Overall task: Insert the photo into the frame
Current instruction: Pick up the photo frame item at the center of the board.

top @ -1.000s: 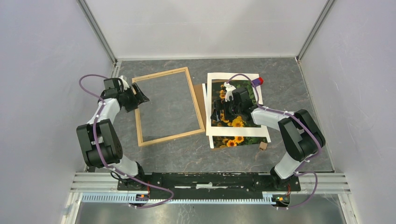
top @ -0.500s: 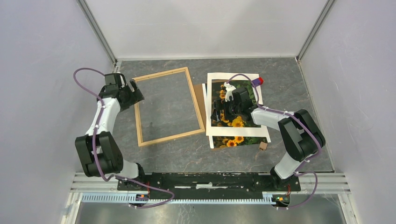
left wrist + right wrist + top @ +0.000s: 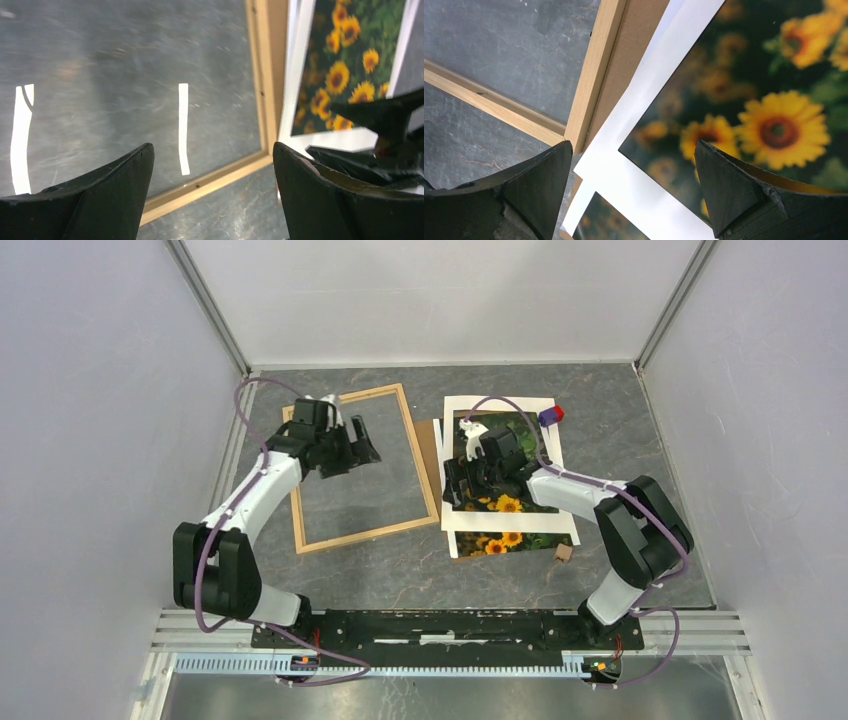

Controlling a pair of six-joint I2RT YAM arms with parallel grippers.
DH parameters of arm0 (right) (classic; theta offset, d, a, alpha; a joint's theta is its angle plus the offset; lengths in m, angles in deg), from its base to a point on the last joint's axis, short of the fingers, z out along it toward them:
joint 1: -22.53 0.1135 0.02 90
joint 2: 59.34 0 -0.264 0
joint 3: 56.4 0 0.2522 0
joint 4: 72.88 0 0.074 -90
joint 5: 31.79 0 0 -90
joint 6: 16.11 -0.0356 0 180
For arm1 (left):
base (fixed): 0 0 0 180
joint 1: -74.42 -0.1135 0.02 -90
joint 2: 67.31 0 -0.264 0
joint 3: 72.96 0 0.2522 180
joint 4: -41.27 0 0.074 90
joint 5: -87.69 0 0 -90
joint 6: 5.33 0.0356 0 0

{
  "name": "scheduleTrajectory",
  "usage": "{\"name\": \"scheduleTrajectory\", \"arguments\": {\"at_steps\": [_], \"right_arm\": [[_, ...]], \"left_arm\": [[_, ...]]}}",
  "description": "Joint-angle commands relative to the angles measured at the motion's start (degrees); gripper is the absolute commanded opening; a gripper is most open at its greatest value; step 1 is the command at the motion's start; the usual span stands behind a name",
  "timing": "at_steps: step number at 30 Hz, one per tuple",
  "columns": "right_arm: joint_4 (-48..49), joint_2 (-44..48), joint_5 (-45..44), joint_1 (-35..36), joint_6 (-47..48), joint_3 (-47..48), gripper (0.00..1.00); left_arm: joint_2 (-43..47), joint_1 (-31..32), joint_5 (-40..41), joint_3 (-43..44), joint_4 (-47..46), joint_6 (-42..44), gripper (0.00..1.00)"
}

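left gripper (image 3: pixel 362 448): hovering above the frame (image 3: pixel 370 532), jaws standing wide, empty
right gripper (image 3: pixel 455 480): hovering above the photo (image 3: pixel 510 502), jaws standing wide

Left claw (image 3: pixel 212 155) gapes empty above the frame (image 3: pixel 272 75); the photo (image 3: pixel 350 65) lies beside it.

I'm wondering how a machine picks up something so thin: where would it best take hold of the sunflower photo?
Probably the near edge of the photo, the strip sticking out from under the white mat. It lies flat and the mat covers the rest, so coming low from the arms' side to pinch that edge looks best.
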Motion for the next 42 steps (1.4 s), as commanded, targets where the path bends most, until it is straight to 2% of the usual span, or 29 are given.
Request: {"name": "scheduleTrajectory", "arguments": {"at_steps": [1,4,9,14,21,24,29,32,42], "right_arm": [[-4.2,3.0,-3.5,0.7,2.5,2.1,0.98],[-5.8,5.2,-6.1,0.7,3.8,0.1,0.98],[-7.2,13.4,-17.9,-0.2,7.0,-8.0,0.98],[-9.7,19.7,-24.0,-5.8,7.1,-13.8,0.98],[-10.6,25.7,-22.4,-20.1,4.4,-18.9,0.98],[-9.8,26.9,-17.7,-27.4,3.0,-21.1,0.98],[-5.9,26.4,-8.3,-36.2,1.3,-24.5,0.98],[-1.9,25.6,-3.0,-38.1,0.4,-26.4,0.98],[2.1,20.1,-2.8,-39.4,0.6,-23.7,0.98]], "left_arm": [[-0.5,5.3,-4.5,-1.9,-4.4,-3.7,0.94],[-0.3,8.3,-6.9,-2.9,-6.2,-4.1,0.94],[-1.6,13.4,-13.9,-4.7,-13.8,-9.5,0.94],[-6.0,20.8,-18.0,-3.6,-20.5,-15.0,0.93],[-14.1,30.8,-19.8,1.8,-22.2,-18.1,0.93],[-15.9,34.1,-18.6,2.9,-22.2,-20.7,0.94],[-19.8,36.0,-22.9,-0.7,-34.8,-34.6,0.91],[-21.5,36.4,-20.4,1.0,-33.6,-34.3,0.90],[-26.7,36.6,-12.9,7.4,-24.5,-28.6,0.90]]}}
